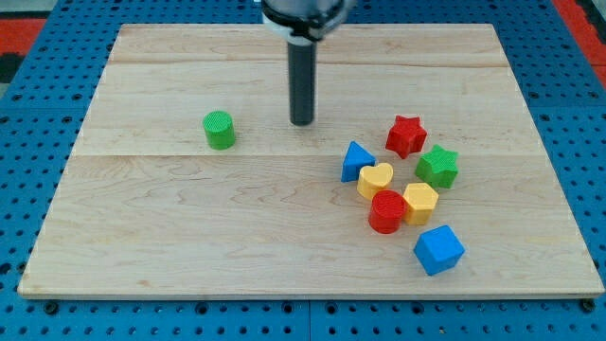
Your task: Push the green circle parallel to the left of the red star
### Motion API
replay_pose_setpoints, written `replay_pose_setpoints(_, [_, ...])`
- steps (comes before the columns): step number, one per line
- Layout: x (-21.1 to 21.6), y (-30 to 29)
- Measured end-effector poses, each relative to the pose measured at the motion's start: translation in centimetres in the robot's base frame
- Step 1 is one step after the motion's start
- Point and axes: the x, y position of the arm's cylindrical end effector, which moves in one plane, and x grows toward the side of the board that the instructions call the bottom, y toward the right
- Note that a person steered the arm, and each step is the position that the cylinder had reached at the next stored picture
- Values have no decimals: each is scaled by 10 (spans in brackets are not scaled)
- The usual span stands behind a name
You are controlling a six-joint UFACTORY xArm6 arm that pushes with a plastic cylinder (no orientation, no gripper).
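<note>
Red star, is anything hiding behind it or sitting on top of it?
Nothing sits on the red star. Behind it, toward the view's top, only the bare wooden board shows. The green star sits just in front of it, to the view's right. I cannot see under it.

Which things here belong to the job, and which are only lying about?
Job: green circle; red star; my tip, between them and touching neither.

Lying about: green star; blue triangle; yellow heart; red circle; yellow hexagon; blue cube.
</note>
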Motion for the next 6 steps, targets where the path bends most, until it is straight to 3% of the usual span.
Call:
replay_pose_setpoints(1, [-44,-68])
replay_pose_setpoints(2, [-29,-153])
replay_pose_setpoints(3, [34,-119])
replay_pose_setpoints(4, [60,-59])
replay_pose_setpoints(5, [31,-88])
replay_pose_setpoints(6, [35,-34])
